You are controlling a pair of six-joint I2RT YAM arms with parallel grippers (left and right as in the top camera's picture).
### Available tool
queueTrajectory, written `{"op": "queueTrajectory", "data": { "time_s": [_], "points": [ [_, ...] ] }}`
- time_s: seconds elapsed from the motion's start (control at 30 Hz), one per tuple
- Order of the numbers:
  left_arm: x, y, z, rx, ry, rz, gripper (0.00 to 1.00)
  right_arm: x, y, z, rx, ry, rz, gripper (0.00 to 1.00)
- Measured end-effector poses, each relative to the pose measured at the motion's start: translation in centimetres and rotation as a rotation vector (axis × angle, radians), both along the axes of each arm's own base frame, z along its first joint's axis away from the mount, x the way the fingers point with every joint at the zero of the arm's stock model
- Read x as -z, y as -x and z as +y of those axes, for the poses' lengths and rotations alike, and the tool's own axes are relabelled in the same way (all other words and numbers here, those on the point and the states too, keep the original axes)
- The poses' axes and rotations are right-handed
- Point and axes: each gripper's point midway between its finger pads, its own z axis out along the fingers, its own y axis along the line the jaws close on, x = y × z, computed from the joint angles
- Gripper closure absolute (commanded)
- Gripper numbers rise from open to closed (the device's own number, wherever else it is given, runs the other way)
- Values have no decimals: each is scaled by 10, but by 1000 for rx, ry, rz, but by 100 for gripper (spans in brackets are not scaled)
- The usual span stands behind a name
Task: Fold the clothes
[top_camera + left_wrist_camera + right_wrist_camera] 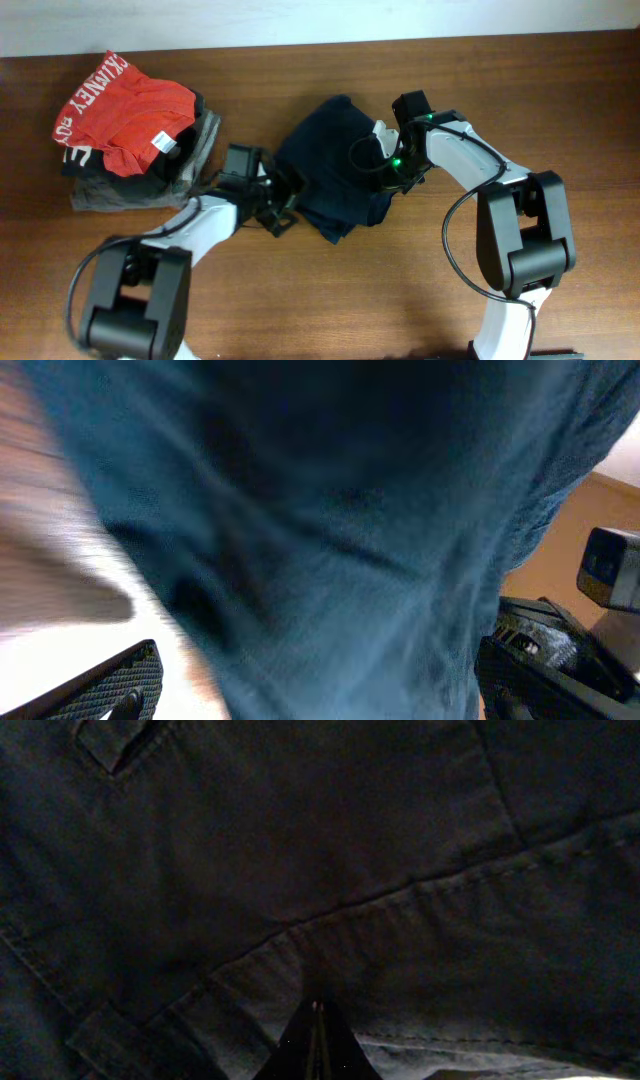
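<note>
Clothes (335, 165) (navy, bunched) lie between both bent arms, right end effector (318, 1012) closed.

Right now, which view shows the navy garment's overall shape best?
Overhead: the navy garment shows whole, bunched into a rough heap. Left wrist fills with blurred blue cloth; right wrist shows only dark seams up close.

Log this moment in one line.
navy garment: bunched | left pincer: open, at its edge | right pincer: shut, against cloth
</note>
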Motion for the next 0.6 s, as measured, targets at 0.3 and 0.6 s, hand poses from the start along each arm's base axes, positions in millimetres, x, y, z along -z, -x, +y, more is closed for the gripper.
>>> {"op": "queueTrajectory", "data": {
  "time_s": [0.3, 0.6],
  "points": [
    [5, -12, -38, 12, 130, -3, 1, 0, 0, 0, 0, -1, -1, 96],
    [12, -37, -44, -14, 157, -102, 56, 0, 0, 0, 0, 0, 1, 96]
  ]
}}
